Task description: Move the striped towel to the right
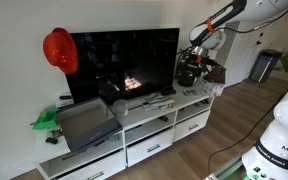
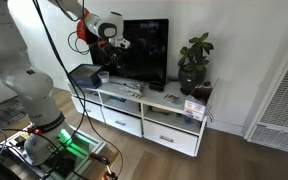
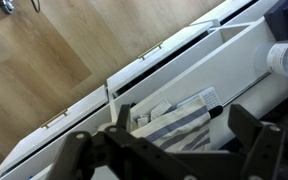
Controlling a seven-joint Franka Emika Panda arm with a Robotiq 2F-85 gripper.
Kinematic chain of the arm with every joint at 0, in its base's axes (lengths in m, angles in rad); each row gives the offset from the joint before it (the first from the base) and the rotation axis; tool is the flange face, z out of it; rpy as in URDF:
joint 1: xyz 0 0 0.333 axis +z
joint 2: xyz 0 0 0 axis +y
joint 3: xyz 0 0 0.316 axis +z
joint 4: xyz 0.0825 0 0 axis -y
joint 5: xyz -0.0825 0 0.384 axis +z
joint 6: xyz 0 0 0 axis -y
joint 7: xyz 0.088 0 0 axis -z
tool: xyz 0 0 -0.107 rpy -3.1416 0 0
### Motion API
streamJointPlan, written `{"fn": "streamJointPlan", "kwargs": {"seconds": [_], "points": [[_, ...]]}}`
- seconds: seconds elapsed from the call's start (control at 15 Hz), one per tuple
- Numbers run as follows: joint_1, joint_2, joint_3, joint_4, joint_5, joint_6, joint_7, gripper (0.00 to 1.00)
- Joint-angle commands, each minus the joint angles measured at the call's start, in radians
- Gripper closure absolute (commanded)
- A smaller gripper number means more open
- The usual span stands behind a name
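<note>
The striped towel [image 3: 179, 118] lies crumpled on the white TV stand [image 3: 184, 55], wood floor [image 3: 44, 60] beside it. The gripper [image 3: 169, 150] hangs over the towel, its dark fingers spread wide, gripping nothing

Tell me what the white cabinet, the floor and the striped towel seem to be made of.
The white cabinet looks like painted or laminated board: flat matte white faces with crisp edges. The floor is wood or wood-look laminate: tan planks with grain lines. The striped towel is woven cloth, probably cotton: soft folds, matte grey and white stripes.
</note>
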Motion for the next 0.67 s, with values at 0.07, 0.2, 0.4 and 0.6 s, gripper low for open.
{"fn": "streamJointPlan", "kwargs": {"seconds": [0.07,0.2,0.4,0.6], "points": [[-0.014,0.117,0.004,0.006,0.129,0.189,-0.225,0.0],[-0.028,0.173,0.019,0.01,0.203,0.254,-0.337,0.0],[-0.035,0.177,0.027,0.001,0.203,0.266,-0.346,0.0],[-0.051,0.218,0.04,0.007,0.241,0.292,-0.415,0.0]]}}
